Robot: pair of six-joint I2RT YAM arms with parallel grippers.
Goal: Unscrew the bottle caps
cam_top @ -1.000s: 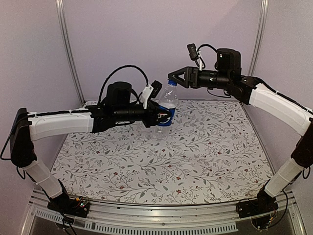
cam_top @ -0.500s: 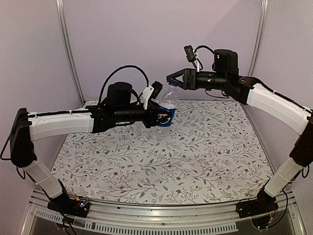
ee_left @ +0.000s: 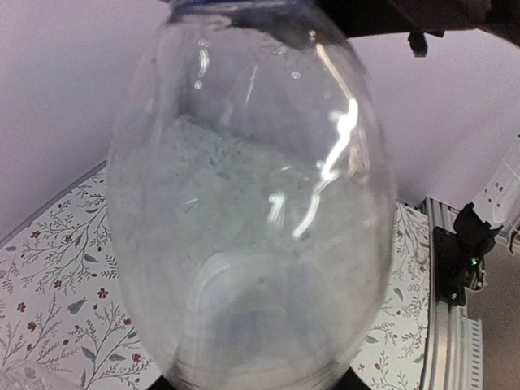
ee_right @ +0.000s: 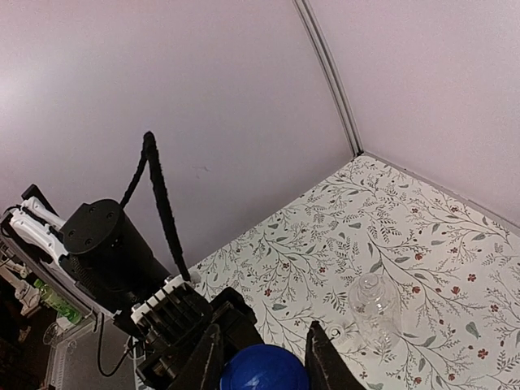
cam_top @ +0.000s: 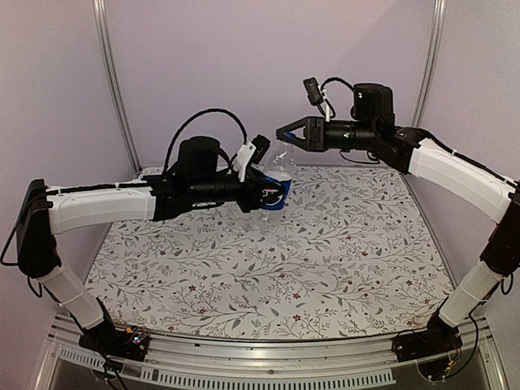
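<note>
My left gripper (cam_top: 272, 193) is shut around the middle of the Pepsi bottle (cam_top: 277, 180) and holds it upright above the table's far side. In the left wrist view the bottle's clear body (ee_left: 252, 203) fills the frame and hides the fingers. The right gripper (cam_top: 282, 132) reaches in from the right at the bottle's top. The right wrist view shows its fingers (ee_right: 323, 357) pressed against both sides of the bright blue bottle cap (ee_right: 264, 372). The plain bottle (ee_right: 375, 309) stands on the table beyond, with a small pale ring (ee_right: 334, 331) beside it.
The floral tablecloth (cam_top: 325, 268) covers the table. Purple walls with metal corner posts (cam_top: 112, 81) close off the back and sides. The left arm's black cable (ee_right: 162, 203) loops up behind its wrist.
The right gripper has moved a little left over the bottle top and its jaws have closed onto the blue cap. The left arm and the bottle have stayed put.
</note>
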